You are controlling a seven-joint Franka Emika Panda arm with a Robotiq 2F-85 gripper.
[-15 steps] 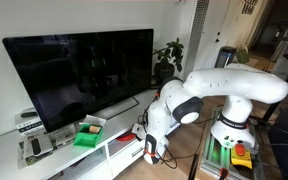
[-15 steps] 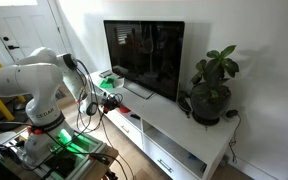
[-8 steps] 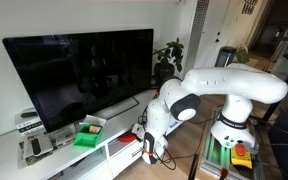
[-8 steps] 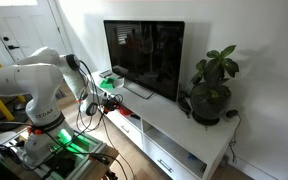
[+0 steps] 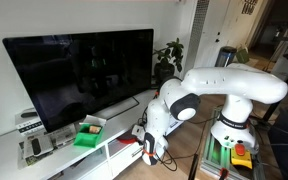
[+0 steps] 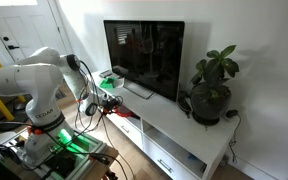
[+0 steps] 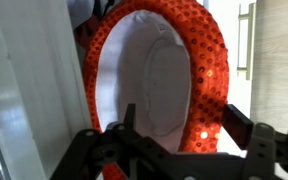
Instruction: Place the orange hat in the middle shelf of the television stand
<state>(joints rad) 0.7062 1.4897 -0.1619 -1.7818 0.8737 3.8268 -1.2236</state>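
The orange hat (image 7: 210, 70) fills the wrist view, its sequinned brim curling round a pale centre, lying against the white television stand (image 7: 24, 90). My gripper (image 7: 184, 125) is open. Its fingers straddle the hat's near brim: one pad lies over the pale centre, the other stands clear beside the brim. In both exterior views the gripper (image 5: 146, 148) (image 6: 101, 103) is at the front of the stand (image 5: 9, 152) (image 6: 189, 138), level with the middle shelf (image 5: 117, 146), and a bit of the hat (image 5: 132, 141) (image 6: 111, 102) shows red there.
A big black TV (image 5: 79, 72) and a green box (image 5: 89, 132) stand on the stand's top. A potted plant (image 6: 212, 88) sits at its far end. The robot base carries a yellow box with a red button (image 5: 241, 158). Cables hang near the gripper.
The jaws have opened from a shut grip on the hat's brim. The arm has hardly moved, and the hat stays at the stand's front.
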